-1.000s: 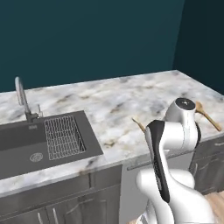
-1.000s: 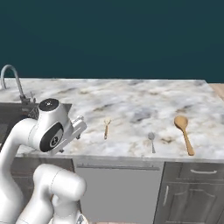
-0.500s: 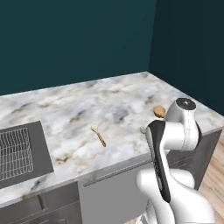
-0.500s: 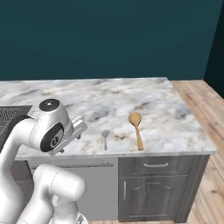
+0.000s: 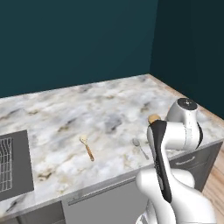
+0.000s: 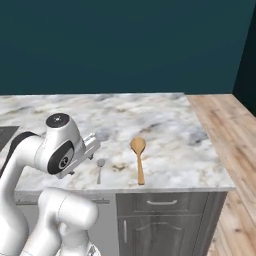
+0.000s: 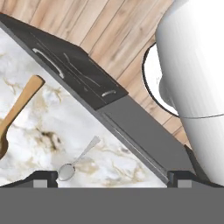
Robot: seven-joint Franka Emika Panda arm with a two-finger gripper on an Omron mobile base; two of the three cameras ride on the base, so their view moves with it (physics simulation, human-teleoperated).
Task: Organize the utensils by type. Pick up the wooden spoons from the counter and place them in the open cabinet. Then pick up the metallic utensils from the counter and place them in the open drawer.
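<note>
three spoons lie on the marble bench (image 5: 109, 109)

the small wooden spoon (image 5: 87, 148) lies left, the metal spoon (image 5: 140, 148) in the middle, the big wooden spoon (image 6: 138, 159) right. the fingers (image 7: 111, 177) are spread wide, holding nothing, above the metal spoon.

1. This is a home kitchen, rendered rather than filmed: the surfaces are flat and evenly lit.
2. A marble counter (image 6: 165, 135) with brown and grey veins runs along a dark teal wall (image 5: 74, 39).
3. Dark grey floor cabinets (image 6: 165, 222) with silver handles sit under the slab.
4. Cooking utensils lie on the marble: a long wooden spoon (image 6: 139, 159), a small metal spoon (image 7: 76, 161) just ahead of the finger tips (image 7: 41, 178), and a shorter cream-headed spoon (image 5: 87, 147).
5. A sink with a wire rack (image 5: 5, 164) is sunk into the counter.
6. Beyond the fingers, past the counter edge, lies a light wooden plank floor (image 7: 118, 30).
</note>
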